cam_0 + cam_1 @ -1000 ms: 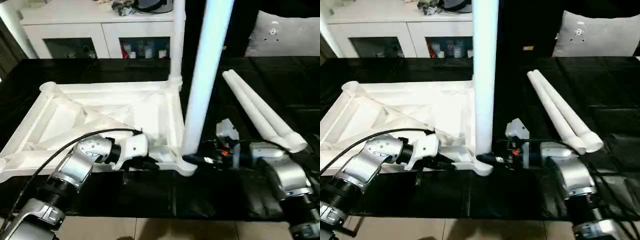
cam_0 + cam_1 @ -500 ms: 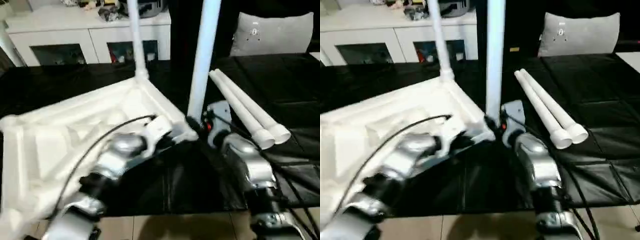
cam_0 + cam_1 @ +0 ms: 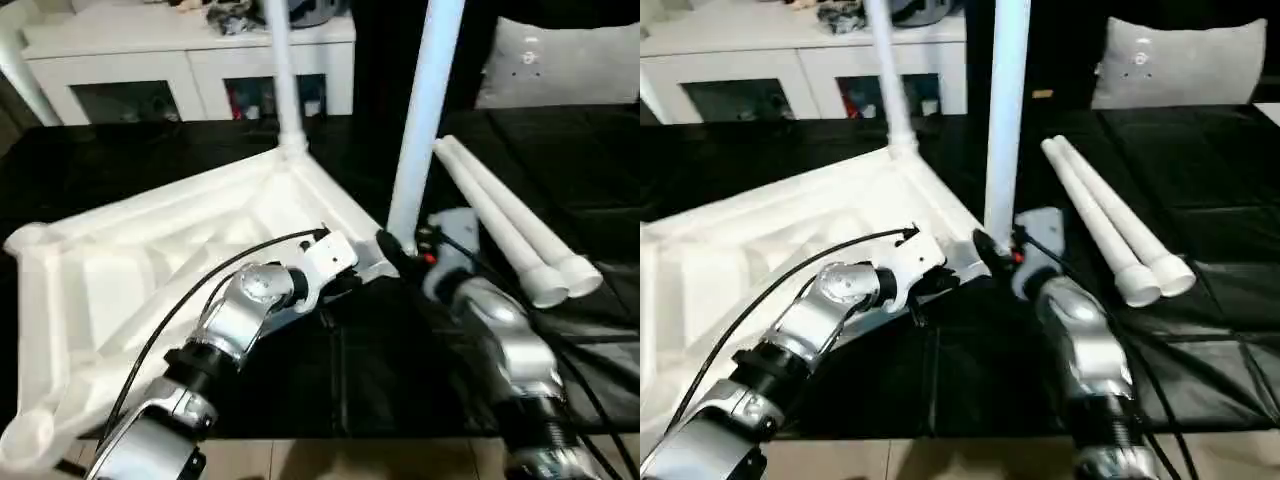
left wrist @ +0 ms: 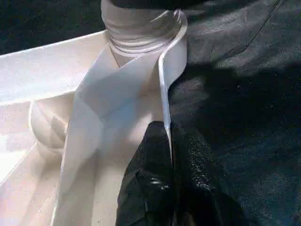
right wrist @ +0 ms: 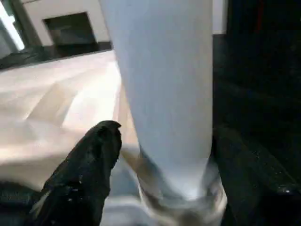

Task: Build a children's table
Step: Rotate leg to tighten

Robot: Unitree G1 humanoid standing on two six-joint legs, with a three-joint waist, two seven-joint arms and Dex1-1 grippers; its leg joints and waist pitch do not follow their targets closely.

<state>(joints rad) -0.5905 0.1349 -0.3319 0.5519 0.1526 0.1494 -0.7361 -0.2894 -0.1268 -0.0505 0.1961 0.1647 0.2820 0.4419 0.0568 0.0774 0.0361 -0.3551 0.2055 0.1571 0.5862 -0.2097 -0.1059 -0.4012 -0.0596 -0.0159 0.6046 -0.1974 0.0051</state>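
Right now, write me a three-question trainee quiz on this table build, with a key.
1. True or false: two legs lie loose on the black surface beside the tabletop.
2. How many legs stand upright in corner sockets? A) none B) two C) four
3. Fill in: the left end effector is pinched on the tabletop's thin ____.

Key
1. True.
2. B: the far leg and the near leg, whose base sits between the right end effector's fingers.
3. Rim.
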